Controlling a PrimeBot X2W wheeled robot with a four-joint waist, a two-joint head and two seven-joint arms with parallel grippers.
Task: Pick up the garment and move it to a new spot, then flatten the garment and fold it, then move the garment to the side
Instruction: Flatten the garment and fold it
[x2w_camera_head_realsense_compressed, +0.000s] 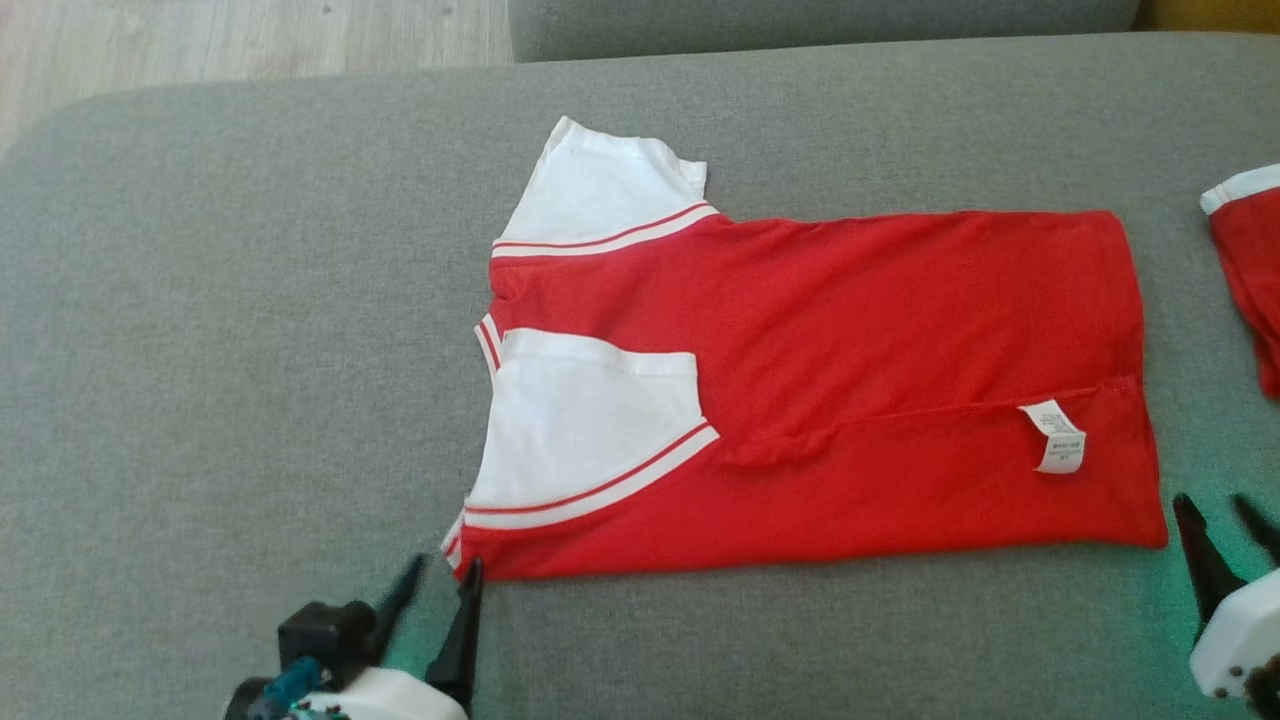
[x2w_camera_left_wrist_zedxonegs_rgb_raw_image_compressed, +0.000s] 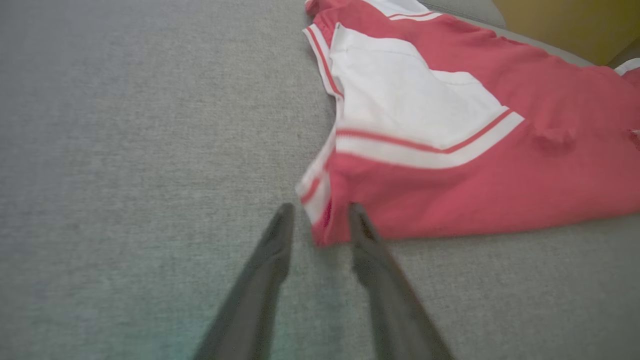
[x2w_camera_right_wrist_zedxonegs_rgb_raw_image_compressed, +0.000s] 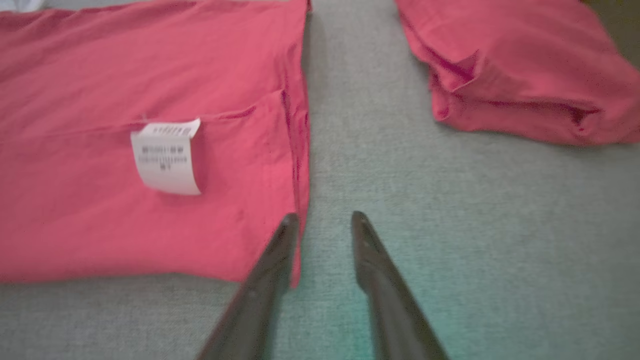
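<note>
The red cotton shirt with white striped sleeves (x2w_camera_head_realsense_compressed: 850, 350) lies folded flat on the grey fabric sofa cushion (x2w_camera_head_realsense_compressed: 250, 350). The left gripper (x2w_camera_head_realsense_compressed: 443, 565) holds its jaws released at the collar corner. The right gripper (x2w_camera_head_realsense_compressed: 1212, 505) holds its jaws released beside the hem corner.

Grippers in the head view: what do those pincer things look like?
Each has two long black fingers tapering to points, set in a rounded white housing. The left gripper also carries a black block and a small teal part beside its housing. The right gripper shows small dark dots on its white shell.
</note>
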